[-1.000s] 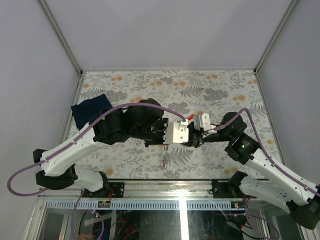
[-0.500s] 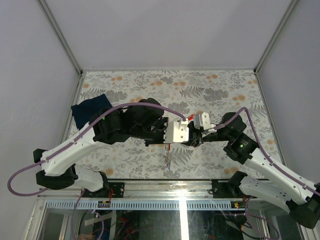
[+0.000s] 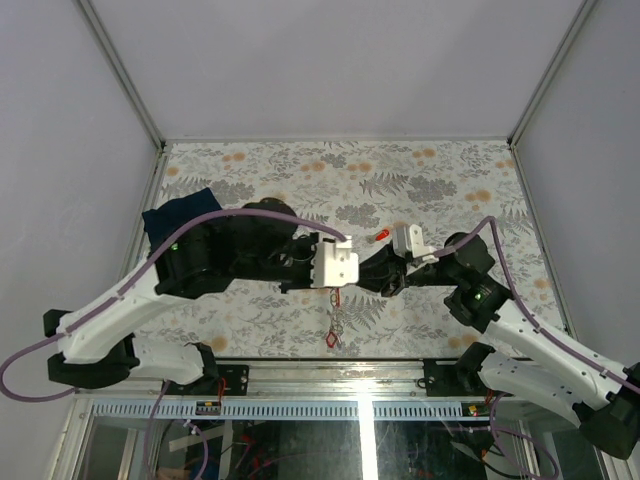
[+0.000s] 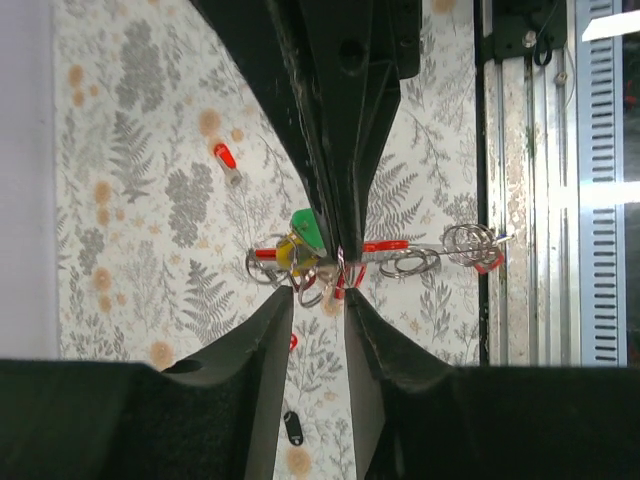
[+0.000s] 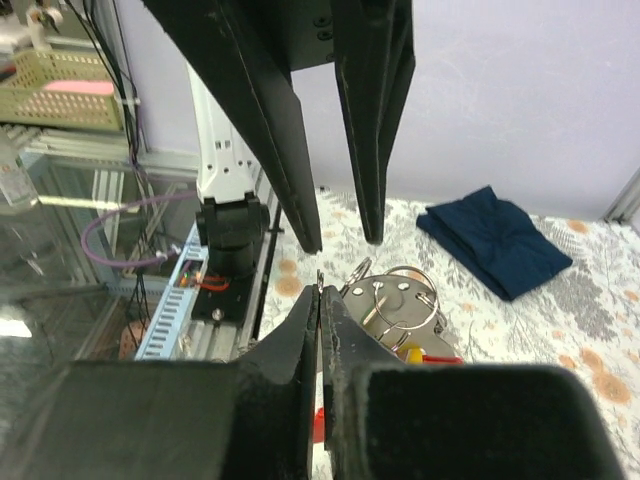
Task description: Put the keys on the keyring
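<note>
The keyring (image 4: 385, 245) hangs aloft, tagged keys (image 4: 308, 228) bunched on it.

A folded navy cloth (image 3: 172, 212) lies on the floral tablecloth (image 3: 400, 170) near its left edge.

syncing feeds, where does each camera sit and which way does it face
top external: overhead at near edge, looks down on floral table; left arm, right arm show
left wrist: faces down past the left gripper at the metal keyring with red strap
right wrist: faces level past the right gripper toward the folded navy cloth
both wrists share the keyring
</note>
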